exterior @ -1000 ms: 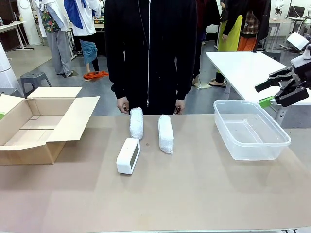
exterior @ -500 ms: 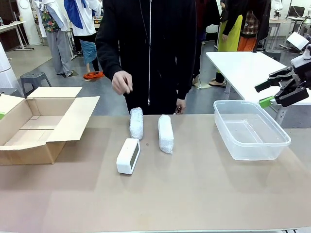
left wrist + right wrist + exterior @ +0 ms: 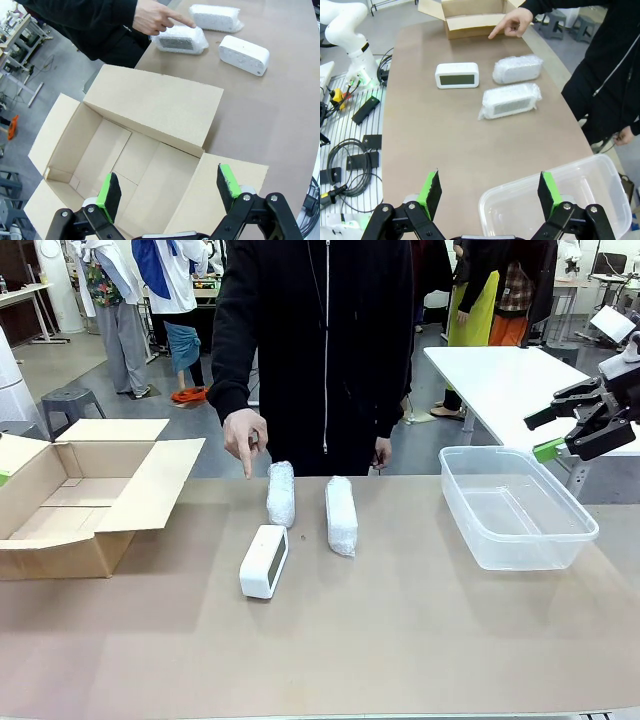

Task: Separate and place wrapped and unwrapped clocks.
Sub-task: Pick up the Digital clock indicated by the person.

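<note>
Lying well apart from left fingers (image 3: 110, 194) and right fingers (image 3: 431, 192) (spread, empty), the clocks (image 3: 265, 560) cluster together.

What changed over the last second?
The person's hand lifted from the table's far edge and now points a finger down at the wrapped clock nearest the box. Nothing was taken hold of or let go. The other wrapped clock, the bare clock and the open right pincer stayed put.
</note>
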Available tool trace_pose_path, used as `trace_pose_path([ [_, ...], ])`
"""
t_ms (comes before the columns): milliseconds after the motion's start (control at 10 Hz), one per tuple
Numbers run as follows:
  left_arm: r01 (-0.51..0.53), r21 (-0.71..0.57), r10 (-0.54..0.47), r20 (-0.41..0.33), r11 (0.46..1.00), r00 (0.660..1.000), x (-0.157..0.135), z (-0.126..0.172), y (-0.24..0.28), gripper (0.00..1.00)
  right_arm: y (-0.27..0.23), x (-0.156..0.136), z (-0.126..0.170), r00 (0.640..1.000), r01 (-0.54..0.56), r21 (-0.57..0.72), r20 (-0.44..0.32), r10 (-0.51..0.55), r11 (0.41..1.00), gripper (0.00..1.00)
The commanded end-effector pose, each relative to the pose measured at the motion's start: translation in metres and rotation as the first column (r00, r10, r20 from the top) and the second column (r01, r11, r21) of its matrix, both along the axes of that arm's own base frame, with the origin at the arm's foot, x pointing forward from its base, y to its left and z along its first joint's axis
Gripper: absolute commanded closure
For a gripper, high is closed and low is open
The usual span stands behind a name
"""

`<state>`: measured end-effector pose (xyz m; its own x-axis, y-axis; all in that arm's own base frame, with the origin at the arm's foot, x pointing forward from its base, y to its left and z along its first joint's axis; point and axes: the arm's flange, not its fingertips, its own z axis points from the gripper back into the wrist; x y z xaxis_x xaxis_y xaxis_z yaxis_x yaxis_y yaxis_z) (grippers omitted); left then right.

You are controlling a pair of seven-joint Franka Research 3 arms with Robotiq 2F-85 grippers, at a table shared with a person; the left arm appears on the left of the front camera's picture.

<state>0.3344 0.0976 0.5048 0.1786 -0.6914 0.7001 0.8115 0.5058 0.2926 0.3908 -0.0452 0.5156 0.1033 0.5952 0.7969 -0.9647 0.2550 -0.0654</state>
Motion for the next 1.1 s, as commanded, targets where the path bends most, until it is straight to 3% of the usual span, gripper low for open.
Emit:
trace_pose_path([
  [0, 0.018, -0.005, -0.018, 0.009, 1.0, 1.0, 0.0011, -0.0015, 0.0023, 0.0, 0.0014, 0.0015, -0.0068, 1.0, -0.009, 0.029, 0.02, 0.008, 1.0, 0.0],
  [1000, 0.018, -0.005, -0.018, 0.009, 1.0, 1.0, 0.0011, -0.0015, 0.0023, 0.0, 0.0014, 0.0015, -0.0068, 1.0, -0.009, 0.029, 0.02, 0.008, 1.0, 0.0],
])
